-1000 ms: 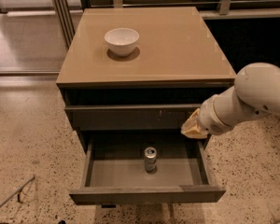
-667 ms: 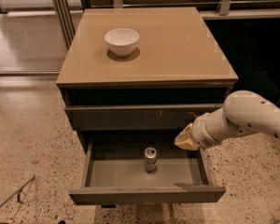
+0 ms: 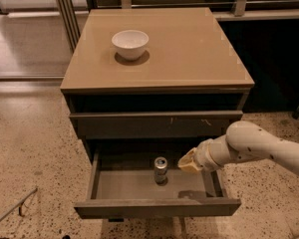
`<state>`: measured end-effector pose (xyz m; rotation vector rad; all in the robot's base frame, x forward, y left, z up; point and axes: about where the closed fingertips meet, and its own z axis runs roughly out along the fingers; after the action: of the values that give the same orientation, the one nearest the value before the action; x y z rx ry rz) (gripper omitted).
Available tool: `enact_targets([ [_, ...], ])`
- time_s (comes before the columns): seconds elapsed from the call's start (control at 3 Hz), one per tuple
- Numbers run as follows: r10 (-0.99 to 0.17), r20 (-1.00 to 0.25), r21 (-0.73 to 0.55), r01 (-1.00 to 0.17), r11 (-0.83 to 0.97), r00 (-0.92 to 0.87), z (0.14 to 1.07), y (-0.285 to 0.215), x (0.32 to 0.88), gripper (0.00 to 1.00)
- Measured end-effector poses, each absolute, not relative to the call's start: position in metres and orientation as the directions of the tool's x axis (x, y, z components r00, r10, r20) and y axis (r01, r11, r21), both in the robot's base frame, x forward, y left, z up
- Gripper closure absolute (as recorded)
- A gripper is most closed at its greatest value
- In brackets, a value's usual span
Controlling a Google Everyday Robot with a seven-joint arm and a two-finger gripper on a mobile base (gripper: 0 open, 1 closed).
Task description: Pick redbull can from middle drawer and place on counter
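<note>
The redbull can (image 3: 160, 170) stands upright in the open middle drawer (image 3: 139, 185), near the middle of its tray. My gripper (image 3: 189, 161) is over the drawer's right half, just to the right of the can and a little above its top, not touching it. The white arm reaches in from the right. The counter (image 3: 189, 49) is the tan top slab of the cabinet above.
A white bowl (image 3: 130, 44) sits on the counter at the back left. A shut drawer front with pale scratch marks (image 3: 157, 125) is directly above the open drawer. A dark metal rod (image 3: 12, 209) lies on the speckled floor at the lower left.
My gripper has moved down and to the left, from beside the upper drawer front into the space over the open drawer, close to the can. The can has not moved.
</note>
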<state>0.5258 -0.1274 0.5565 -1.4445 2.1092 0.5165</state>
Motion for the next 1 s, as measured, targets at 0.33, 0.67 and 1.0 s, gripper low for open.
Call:
enact_targets([
  [0.33, -0.734, -0.615, 0.014, -0.935, 0.356, -0.288, 0.558, -0.127, 0.526, 1.00],
  [0.67, -0.742, -0.619, 0.001, -0.945, 0.327, -0.258, 0.543, -0.127, 0.523, 0.81],
  [1.0, -0.739, -0.637, -0.028, -0.952, 0.305, -0.218, 0.523, -0.128, 0.525, 0.58],
])
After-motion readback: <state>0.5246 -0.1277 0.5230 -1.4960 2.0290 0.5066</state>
